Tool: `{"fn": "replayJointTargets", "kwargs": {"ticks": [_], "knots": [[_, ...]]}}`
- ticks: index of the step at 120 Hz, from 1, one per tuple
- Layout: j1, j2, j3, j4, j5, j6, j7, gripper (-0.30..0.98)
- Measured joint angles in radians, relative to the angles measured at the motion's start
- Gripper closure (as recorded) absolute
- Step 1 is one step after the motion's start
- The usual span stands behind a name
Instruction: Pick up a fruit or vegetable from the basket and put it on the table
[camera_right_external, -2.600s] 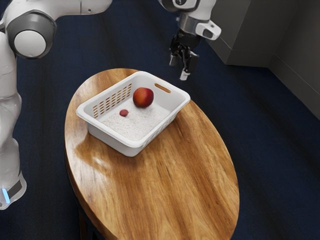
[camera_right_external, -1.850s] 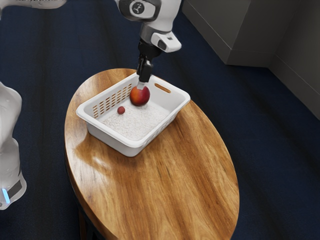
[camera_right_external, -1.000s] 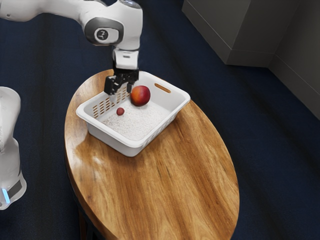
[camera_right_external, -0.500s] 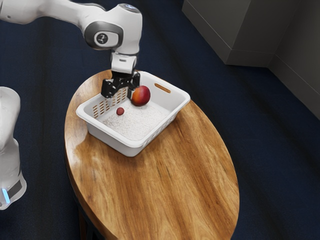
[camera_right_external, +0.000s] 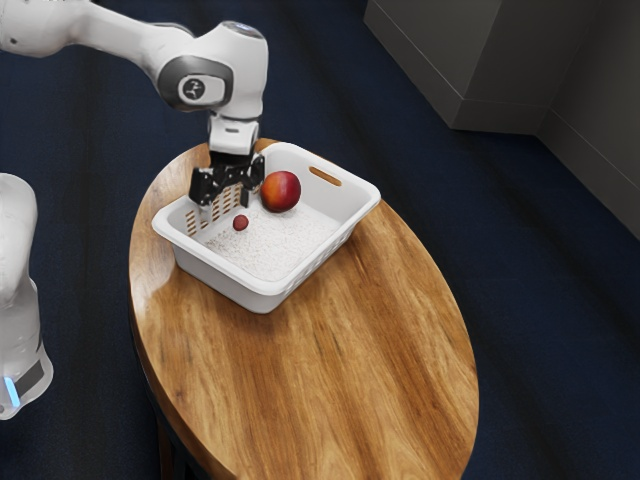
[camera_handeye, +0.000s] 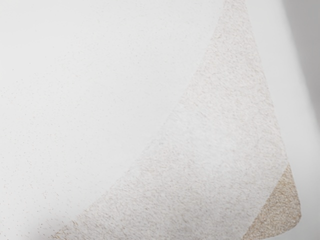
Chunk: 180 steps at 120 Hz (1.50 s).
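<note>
Down and toward the exterior view's left comes our gripper (camera_right_external: 225, 204), compared with half a second ago, while both fruits sit just where they were. Nearest the camera, the wooden table (camera_right_external: 350, 370) offers a wide bare stretch for the set-down. Next comes the white basket (camera_right_external: 240, 287), and inside it, on the pale floor, lies the small red fruit (camera_right_external: 240, 223). Just over it, there's our gripper, fingers spread wide, nothing between them! Farther back, by the basket's far side, sits the big red fruit (camera_right_external: 281, 192), also unpicked.

So we're on the approach, lining up for a grab, and the small one looks like our pick. Next we'd want a nudge to centre it between the fingers, then a straight drop and a squeeze low down. Careful, folks: it's little and round, so an off-centre pinch could send it rolling.
</note>
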Motion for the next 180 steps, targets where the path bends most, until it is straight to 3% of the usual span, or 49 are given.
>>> {"fn": "replayJointTargets", "kwargs": {"ticks": [180], "knots": [[-0.022, 0.167, 0.099, -0.026, -0.021, 0.198, 0.009, 0.00]]}}
